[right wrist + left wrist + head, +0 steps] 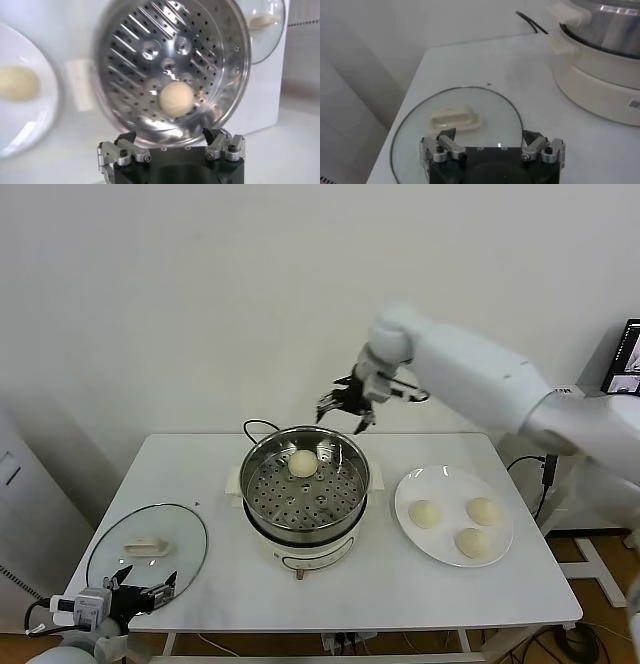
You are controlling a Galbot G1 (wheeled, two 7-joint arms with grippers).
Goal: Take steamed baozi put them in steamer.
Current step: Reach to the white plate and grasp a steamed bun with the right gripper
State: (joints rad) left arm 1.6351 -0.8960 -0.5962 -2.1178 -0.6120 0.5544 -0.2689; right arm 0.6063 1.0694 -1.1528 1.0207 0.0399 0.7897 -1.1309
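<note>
The head view takes in the whole white worktop (pixel 400 584): the steamer (pixel 305 494) at the centre, a glass lid (pixel 147 544) at the lower left of the frame, and a white plate (pixel 452 514) at the right carrying three steamed baozi (pixel 425 513). One more bun (pixel 302 463) lies on the perforated floor inside the steamer, toward its far side.

The right hand (pixel 345 402) hangs above and just behind the steamer's far rim, its fingers spread wide and holding nothing. Its wrist view looks straight down into the steamer (pixel 170 65) and shows the bun (pixel 175 98) well clear of the fingertips (pixel 222 145); one plated bun (pixel 17 82) sits at the left edge of that frame.

The left hand (pixel 148 584) rests at the lower left of the head view, at the near edge of the lid, fingers wide and empty. Its wrist view alone shows the lid's cream handle (pixel 454 118) close up and the steamer's white base (pixel 600 85) in the upper right of that frame.
</note>
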